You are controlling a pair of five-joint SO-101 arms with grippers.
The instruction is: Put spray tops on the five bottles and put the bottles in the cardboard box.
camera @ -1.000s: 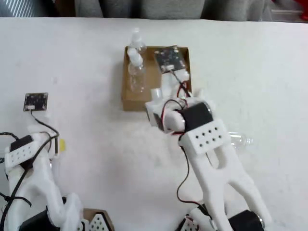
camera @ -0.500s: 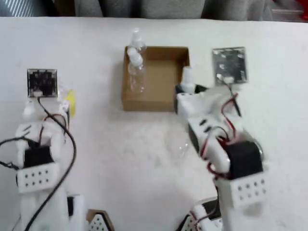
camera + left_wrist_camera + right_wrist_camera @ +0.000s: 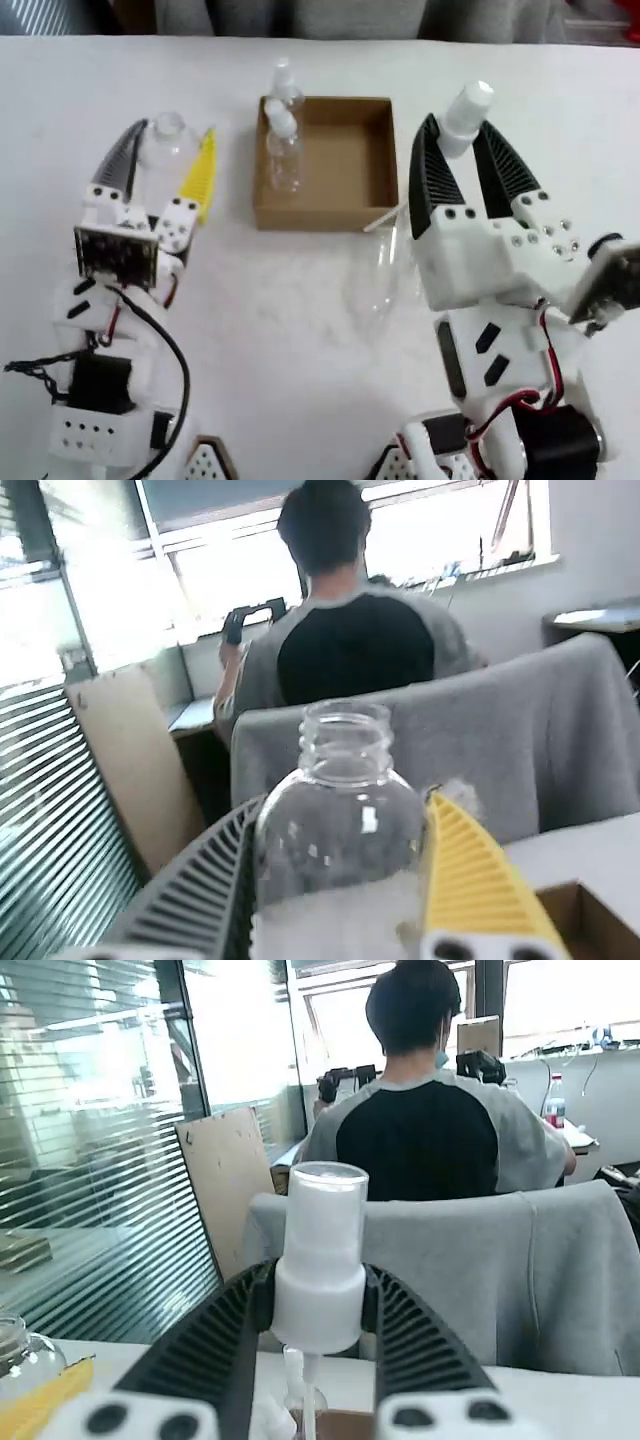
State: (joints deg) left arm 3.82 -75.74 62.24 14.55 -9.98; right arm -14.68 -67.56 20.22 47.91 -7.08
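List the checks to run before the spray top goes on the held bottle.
1. Left gripper shut on bottle: ok.
2. Bottle upright, neck open: ok.
3. Right gripper shut on spray top: ok.
4. Tube hangs straight below the top: ok.
5. Top lined up over the neck: not ok; the box lies between the two grippers in the high view.
6. Free floor in the box: ok.

— How is the uncapped bottle [image 3: 340, 820] made?
— Clear, glossy plastic is seen. The spray top [image 3: 318, 1260] is formed of smooth white plastic.
— And the cardboard box [image 3: 320, 216]?
— Matt brown card. Ribbed matt plastic is used on the right gripper [image 3: 458, 125].
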